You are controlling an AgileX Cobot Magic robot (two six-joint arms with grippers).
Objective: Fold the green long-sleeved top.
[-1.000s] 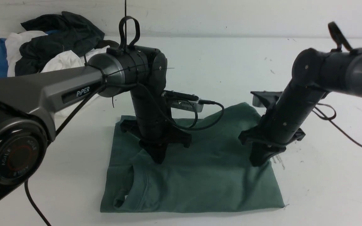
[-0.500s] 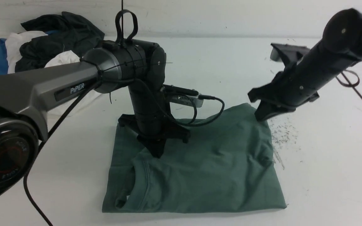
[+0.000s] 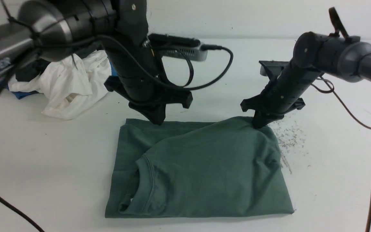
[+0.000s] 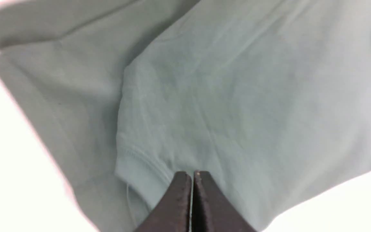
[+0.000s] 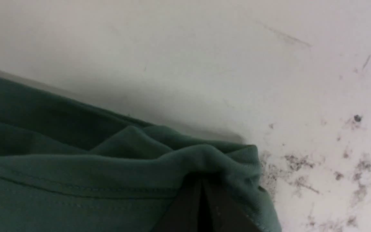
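With the green top (image 3: 201,170) lying folded into a flat rectangle in front of the clothes pile (image 3: 66,83), a tidying step was judged in hand: both the left gripper (image 3: 156,120) and the right gripper (image 3: 258,125) were closed and empty at its far edge, so withdrawal was called for next.

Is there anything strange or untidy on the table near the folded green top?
Yes. Dark specks and smudges dirty the white table beside the far right corner of the green top. A loose heap of clothes lies far left, unfolded.
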